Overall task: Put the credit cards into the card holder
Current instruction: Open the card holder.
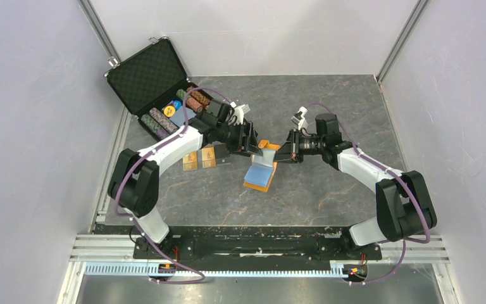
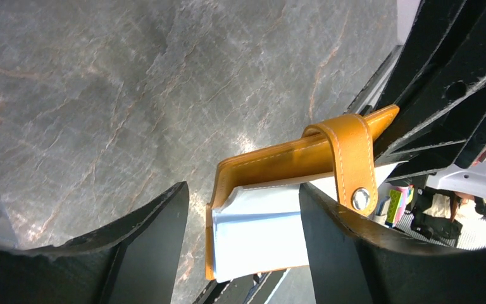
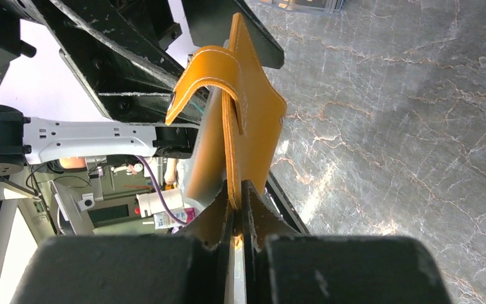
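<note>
As right hand pinches card holder, its length pointing nearward, left hand spread.

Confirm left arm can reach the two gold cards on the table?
Probably yes: left gripper is open, gripping nothing, and the gold cards lie uncovered on the table close beside that arm.

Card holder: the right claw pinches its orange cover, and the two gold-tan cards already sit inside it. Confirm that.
Not the cards. The two gold-tan cards lie on the table, outside the card holder; the top external view shows this. The right claw does pinch its orange cover.
</note>
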You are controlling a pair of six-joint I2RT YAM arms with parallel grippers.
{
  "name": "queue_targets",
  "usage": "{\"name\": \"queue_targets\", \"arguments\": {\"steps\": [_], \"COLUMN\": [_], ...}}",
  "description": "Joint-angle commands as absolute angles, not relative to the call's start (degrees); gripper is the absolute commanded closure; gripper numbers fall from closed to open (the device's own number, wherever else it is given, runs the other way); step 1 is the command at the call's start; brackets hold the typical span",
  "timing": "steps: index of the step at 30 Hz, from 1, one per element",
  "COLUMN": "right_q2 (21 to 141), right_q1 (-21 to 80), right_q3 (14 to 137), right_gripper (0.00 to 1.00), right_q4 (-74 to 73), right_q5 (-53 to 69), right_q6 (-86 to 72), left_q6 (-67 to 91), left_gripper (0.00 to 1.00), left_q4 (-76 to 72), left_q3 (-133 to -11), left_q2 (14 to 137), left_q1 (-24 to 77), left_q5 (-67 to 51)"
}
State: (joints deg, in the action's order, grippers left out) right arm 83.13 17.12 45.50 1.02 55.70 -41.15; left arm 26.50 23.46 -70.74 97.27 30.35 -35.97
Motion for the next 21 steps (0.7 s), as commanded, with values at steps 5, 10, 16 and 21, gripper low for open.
{"name": "queue_targets", "arguments": {"steps": [5, 10, 16, 21], "right_q2": [80.33, 79.96, 80.12, 80.56], "right_q1": [17.36, 17.32, 17.35, 17.39], "right_q3": [47.81, 46.62, 45.01, 43.89], "right_gripper": [1.0, 1.0, 1.0, 0.99], "right_q4": [9.14, 14.93, 16.98, 16.55], "right_q5": [59.45, 60.53, 60.53, 61.23], "right_q6": [-45.5, -49.78, -51.04, -50.57], "left_q6": [30.11, 37.93, 46.46, 49.6], "left_gripper": [0.29, 0.35, 0.72, 0.77], "left_q4": [2.13, -13.43, -24.84, -28.18], "left_q3": [-63.81, -58.07, -56.02, -56.13], "left_q2": [96.59, 94.94, 95.23, 94.64], "left_q1": [28.55, 26.83, 25.84, 25.59], "left_q5": [-49.9, -55.47, -57.92, -57.93]}}
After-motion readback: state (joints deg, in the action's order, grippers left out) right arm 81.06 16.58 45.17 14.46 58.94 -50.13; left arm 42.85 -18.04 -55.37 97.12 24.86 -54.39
